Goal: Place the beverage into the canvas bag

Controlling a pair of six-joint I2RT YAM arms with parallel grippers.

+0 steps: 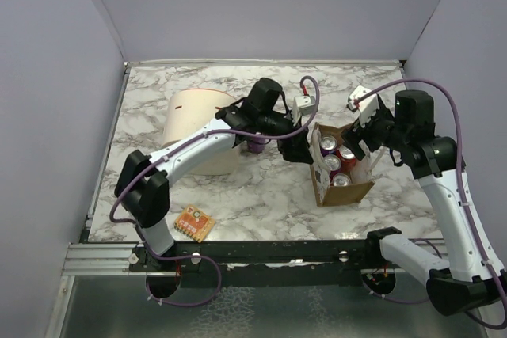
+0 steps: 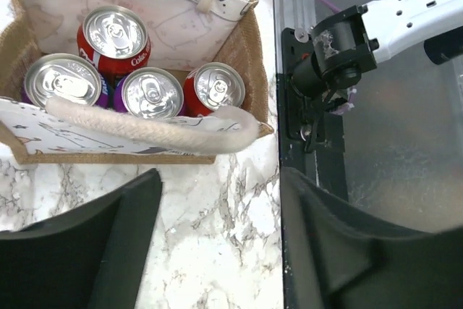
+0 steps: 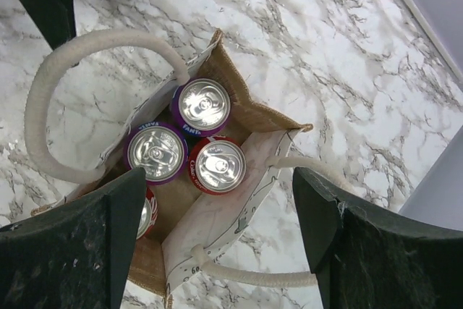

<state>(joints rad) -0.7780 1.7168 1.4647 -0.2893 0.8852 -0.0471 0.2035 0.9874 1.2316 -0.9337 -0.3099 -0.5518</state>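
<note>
The canvas bag (image 3: pixel 253 110) had coarse, rough-woven tan walls like burlap, a smooth whitish printed cloth lining, and thick handles (image 2: pixel 145 128) of soft, matt, twisted cotton rope. The cans (image 2: pixel 152 93) had bright, mirror-shiny metal tops and glossy painted sides in red and purple, while the table (image 3: pixel 304 41) was a smooth white surface with grey marble veining and a faint sheen. The right gripper (image 3: pixel 217 179) had fingers (image 3: pixel 72 251) of matt black plastic, faintly speckled and slightly grainy to look at.
</note>
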